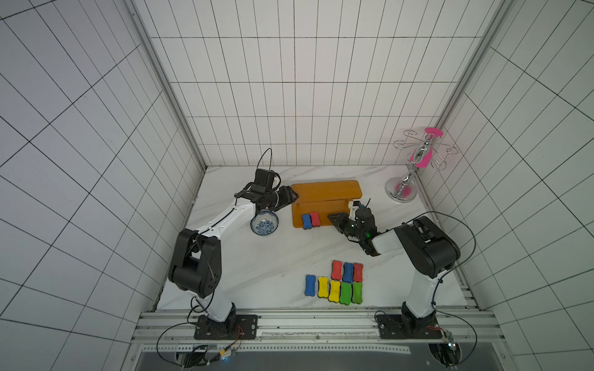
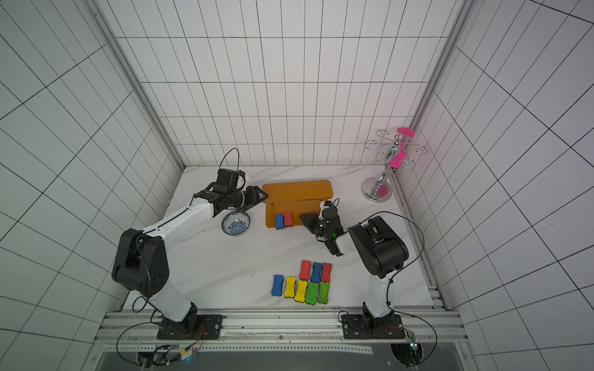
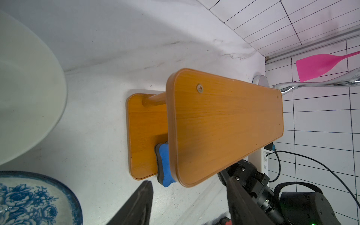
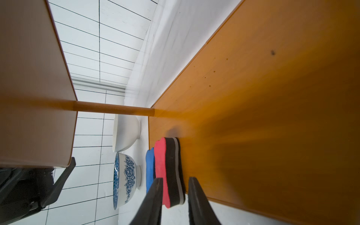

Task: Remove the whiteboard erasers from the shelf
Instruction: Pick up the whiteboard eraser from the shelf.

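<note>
Right gripper (image 1: 332, 218) is rolled on its side and low, jaws a bit apart. In the wrist view (image 4: 175, 178) the red eraser (image 4: 167, 171) lines up in the gap with daylight on its felt side, so it's not clamped. That arm rises from the table's (image 1: 257, 266) front right edge, folds at a high elbow and reaches down and back toward the shelf (image 1: 324, 191).

The red eraser (image 1: 315, 218) and the blue eraser (image 1: 307, 221) sit side by side, touching, at the lower board's front edge near its left corner. The blue one pokes over that edge.

Left gripper (image 1: 294, 196) is partly open and holding nothing, pointing at the left end of the shelf's top board. Its forearm stretches from a raised elbow, passing over a blue-and-white bowl (image 1: 264, 225).

The other eight erasers (image 1: 340, 282) lie in two rows near the table's front edge. The cup rack (image 1: 414, 160) stands in the back right corner.
</note>
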Tool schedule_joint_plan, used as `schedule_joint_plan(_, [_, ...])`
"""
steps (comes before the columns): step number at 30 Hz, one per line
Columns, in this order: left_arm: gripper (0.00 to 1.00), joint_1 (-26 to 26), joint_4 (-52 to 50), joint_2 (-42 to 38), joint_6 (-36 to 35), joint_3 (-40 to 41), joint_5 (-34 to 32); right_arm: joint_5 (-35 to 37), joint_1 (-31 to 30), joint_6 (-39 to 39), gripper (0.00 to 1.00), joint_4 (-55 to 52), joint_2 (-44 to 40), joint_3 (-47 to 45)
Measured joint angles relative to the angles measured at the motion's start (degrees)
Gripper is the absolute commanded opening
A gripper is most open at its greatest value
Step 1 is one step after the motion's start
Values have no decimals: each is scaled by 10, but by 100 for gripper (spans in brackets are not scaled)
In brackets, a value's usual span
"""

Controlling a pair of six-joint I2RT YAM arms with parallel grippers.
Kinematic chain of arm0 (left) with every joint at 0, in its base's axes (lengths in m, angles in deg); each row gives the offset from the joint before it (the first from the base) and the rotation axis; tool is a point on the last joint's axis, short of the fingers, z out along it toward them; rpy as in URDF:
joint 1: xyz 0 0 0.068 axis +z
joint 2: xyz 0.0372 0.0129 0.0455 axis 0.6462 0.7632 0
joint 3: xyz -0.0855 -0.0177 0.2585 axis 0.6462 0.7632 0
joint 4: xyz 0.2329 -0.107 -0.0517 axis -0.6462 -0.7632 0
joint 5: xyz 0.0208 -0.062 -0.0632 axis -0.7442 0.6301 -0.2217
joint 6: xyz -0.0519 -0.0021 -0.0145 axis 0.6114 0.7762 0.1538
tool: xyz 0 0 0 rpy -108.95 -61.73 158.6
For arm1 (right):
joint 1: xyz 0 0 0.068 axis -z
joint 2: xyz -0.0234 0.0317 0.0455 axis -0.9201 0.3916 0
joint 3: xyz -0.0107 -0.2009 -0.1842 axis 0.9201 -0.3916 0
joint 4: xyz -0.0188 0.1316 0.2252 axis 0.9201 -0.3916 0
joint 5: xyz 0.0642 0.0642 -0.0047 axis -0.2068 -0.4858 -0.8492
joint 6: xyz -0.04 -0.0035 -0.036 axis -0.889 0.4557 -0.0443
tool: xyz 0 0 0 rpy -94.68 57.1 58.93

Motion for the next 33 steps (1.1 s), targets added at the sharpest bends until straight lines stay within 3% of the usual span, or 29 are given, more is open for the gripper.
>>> schedule_joint_plan(10, [60, -4, -1, 10, 1, -8, 3, -18, -12, -16, 39, -14, 25, 42])
schedule_joint_plan(25, [60, -4, 0, 10, 1, -5, 4, 7, -51, -76, 40, -101, 34, 75])
schedule_joint_plan(31, [60, -4, 0, 10, 1, -3, 4, 26, -54, -98, 32, -143, 36, 100])
schedule_joint_plan(33, [60, -4, 0, 10, 1, -2, 4, 32, -56, -105, 19, -159, 42, 112])
